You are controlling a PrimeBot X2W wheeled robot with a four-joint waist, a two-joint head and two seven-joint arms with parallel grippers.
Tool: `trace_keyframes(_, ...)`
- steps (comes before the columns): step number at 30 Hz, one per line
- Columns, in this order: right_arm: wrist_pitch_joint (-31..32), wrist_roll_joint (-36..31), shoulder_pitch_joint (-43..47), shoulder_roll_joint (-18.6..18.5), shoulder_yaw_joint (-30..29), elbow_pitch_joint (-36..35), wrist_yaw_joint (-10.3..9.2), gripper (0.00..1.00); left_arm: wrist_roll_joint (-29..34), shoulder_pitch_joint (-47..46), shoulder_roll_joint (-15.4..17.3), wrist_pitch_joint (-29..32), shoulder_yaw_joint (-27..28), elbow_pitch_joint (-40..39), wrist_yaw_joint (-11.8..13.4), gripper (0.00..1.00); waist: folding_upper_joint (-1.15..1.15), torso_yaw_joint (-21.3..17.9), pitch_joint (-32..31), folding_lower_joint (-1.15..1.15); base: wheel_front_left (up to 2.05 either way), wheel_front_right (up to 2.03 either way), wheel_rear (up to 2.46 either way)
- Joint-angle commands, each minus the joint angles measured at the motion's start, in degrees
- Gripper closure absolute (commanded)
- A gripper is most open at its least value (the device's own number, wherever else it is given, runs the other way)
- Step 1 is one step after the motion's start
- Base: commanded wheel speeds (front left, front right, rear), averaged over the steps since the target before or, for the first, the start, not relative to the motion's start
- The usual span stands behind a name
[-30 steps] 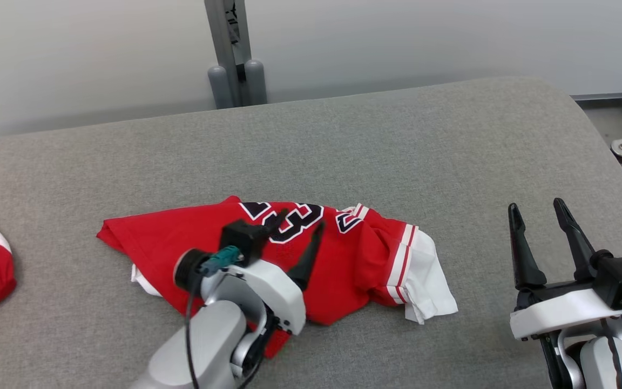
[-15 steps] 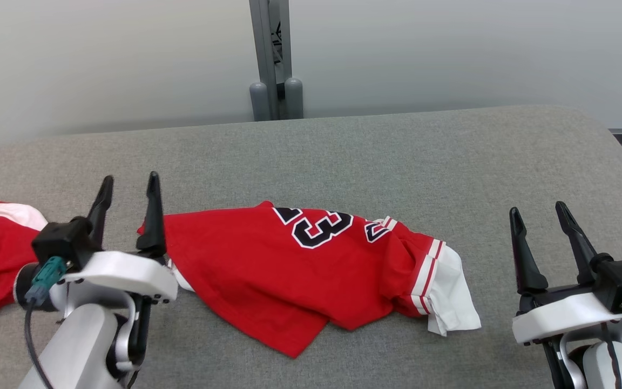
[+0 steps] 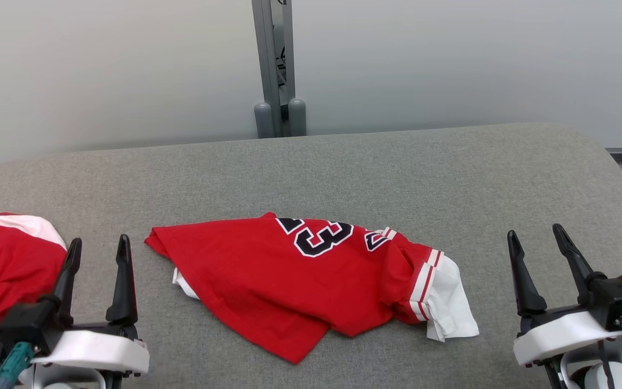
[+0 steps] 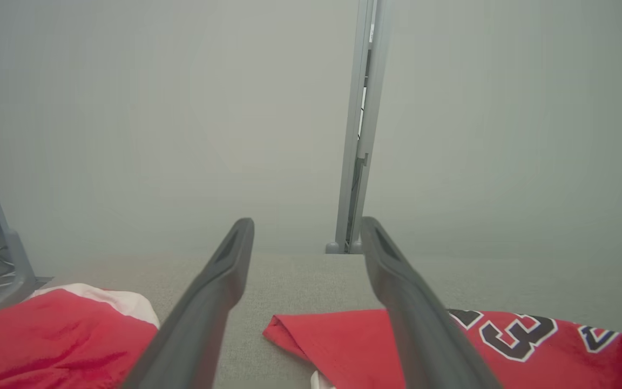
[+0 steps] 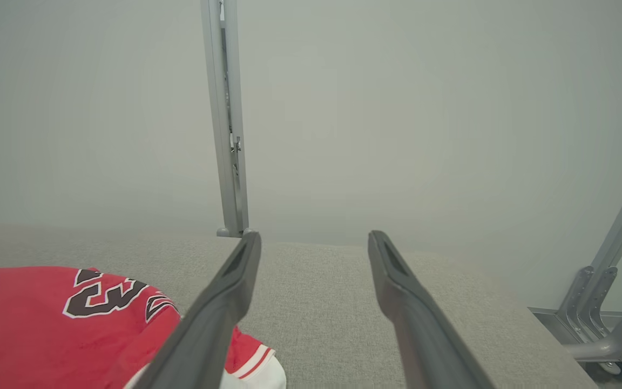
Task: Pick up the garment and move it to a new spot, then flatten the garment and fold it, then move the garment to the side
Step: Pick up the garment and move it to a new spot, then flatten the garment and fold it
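The garment (image 3: 300, 281) is a red jersey with black-and-white numbers and white trim, lying crumpled and partly folded on the grey padded table (image 3: 376, 173). It also shows in the left wrist view (image 4: 473, 346) and the right wrist view (image 5: 68, 324). My left gripper (image 3: 99, 246) is open at the lower left, apart from the garment's left corner, with nothing between its fingers. My right gripper (image 3: 535, 235) stands open at the lower right, to the right of the garment's white sleeve, also empty.
A second red and white garment (image 3: 3, 265) lies at the table's left edge, just left of my left gripper. A grey metal post (image 3: 274, 65) stands behind the table against the pale wall. A metal frame (image 5: 613, 292) stands off the table's right end.
My left gripper has drawn back from over the garment to the lower left and stands off it. The head camera has shifted, so the whole picture moved. The right gripper has kept its place.
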Motion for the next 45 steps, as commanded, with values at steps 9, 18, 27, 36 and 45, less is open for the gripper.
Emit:
trace_keyframes(9, 2.1, -1.0, 3.8, -0.3, -1.5, -2.2, 0.11, 0.0, 1.5, 6.1, 1.1, 2.6, -1.4, -2.6, 1.8, 0.0, 0.0, -0.3, -1.0, 0.0, 0.0, 0.0, 0.0)
trace_keyframes(18, 2.6, -0.5, 3.9, -0.3, -1.7, -3.2, 0.11, 0.0, 1.2, 7.0, 1.5, 4.5, -1.7, -4.0, 3.0, 0.0, 0.0, -0.2, -1.0, 0.0, 0.0, 0.0, 0.0)
trace_keyframes(27, 2.4, -0.2, 3.5, -0.3, -1.3, -2.8, 0.11, 0.0, 1.6, 6.3, 1.9, 5.8, -2.7, -3.7, 3.0, 0.0, 0.0, -0.1, -1.3, 0.0, 0.0, 0.0, 0.0)
trace_keyframes(36, 2.2, 0.0, 3.3, -0.3, -1.3, -2.8, 0.11, 0.0, 1.6, 4.7, 1.3, 8.6, -5.1, -3.7, 2.4, 0.0, 0.0, -0.3, -0.8, 0.0, 0.0, 0.0, 0.0)
trace_keyframes(45, 1.9, 0.6, 2.2, -0.3, 0.6, -2.5, 0.11, 0.0, -1.2, 3.7, -3.5, 15.4, -13.4, 3.5, -2.7, 0.0, 0.0, -2.0, 0.6, 0.0, 0.0, 0.0, 0.0)
